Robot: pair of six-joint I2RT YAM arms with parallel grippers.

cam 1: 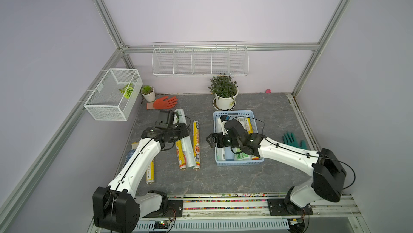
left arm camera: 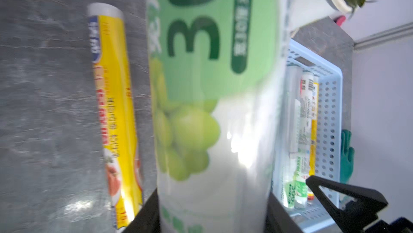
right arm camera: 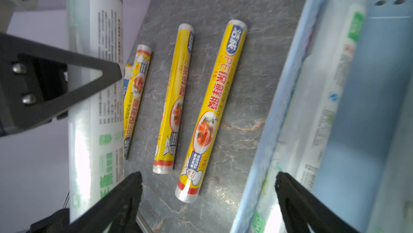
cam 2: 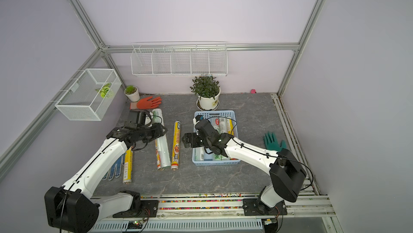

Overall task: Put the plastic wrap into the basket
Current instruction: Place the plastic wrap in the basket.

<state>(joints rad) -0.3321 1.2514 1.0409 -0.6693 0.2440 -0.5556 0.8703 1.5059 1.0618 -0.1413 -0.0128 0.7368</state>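
Left of basket (cam 1: 239, 162), green-white roll (left arm camera: 212, 108) clamped in left gripper (cam 1: 186, 131) jaws. Jaws of right gripper (cam 1: 209, 141) wide, empty, by basket's left rim. Other rolls (cam 1: 238, 157) inside basket; yellow rolls (right arm camera: 210, 108) on bench (cam 1: 223, 180) left of it.

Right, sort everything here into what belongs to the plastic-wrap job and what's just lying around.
Job: blue basket; rolls already inside it; white-green roll; three yellow rolls on the table.

Lying about: orange glove; green glove; dotted gloves; large potted plant; small potted plant; white mesh box; wire rack.
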